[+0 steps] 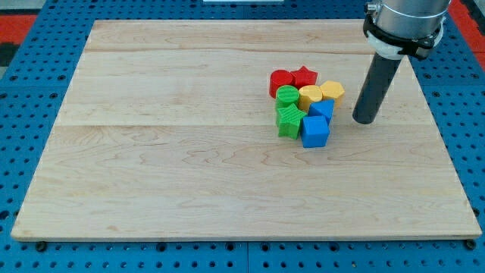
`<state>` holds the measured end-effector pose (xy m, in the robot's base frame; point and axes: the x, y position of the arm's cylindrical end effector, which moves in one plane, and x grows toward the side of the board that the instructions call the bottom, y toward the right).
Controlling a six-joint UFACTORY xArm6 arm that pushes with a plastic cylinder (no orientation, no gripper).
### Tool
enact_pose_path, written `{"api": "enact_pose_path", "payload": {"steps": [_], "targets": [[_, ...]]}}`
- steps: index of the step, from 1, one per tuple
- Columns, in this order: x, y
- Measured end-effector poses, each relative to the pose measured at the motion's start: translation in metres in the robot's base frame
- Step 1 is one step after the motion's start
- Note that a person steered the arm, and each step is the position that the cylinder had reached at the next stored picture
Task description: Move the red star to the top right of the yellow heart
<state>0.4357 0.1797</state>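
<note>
- A blue cube (315,131) is seen nearest in the cluster on the wooden surface (167,152), with a green star (288,120) touching it on the left.
- Just behind them, a second blue block (322,109) and a green round block (286,95) are found.
- A yellow heart (310,95) sits between these, and a yellow block (332,91) lies to its right.
- The red star (305,76) is placed at the far edge, just behind the yellow heart, beside a red round block (281,81) on its left.
- My tip (364,120) is set down right of the cluster, apart from the blocks.
- No jaws are carried by the rod.
</note>
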Motion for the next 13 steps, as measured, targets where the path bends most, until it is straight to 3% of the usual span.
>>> {"api": "enact_pose_path", "payload": {"steps": [3, 4, 5, 7, 8, 9, 11, 13], "targets": [[0.033, 0.001], [0.070, -0.024], [0.073, -0.081], [0.017, -0.082], [0.012, -0.082], [0.044, -0.082], [-0.003, -0.011], [-0.029, -0.083]]}}
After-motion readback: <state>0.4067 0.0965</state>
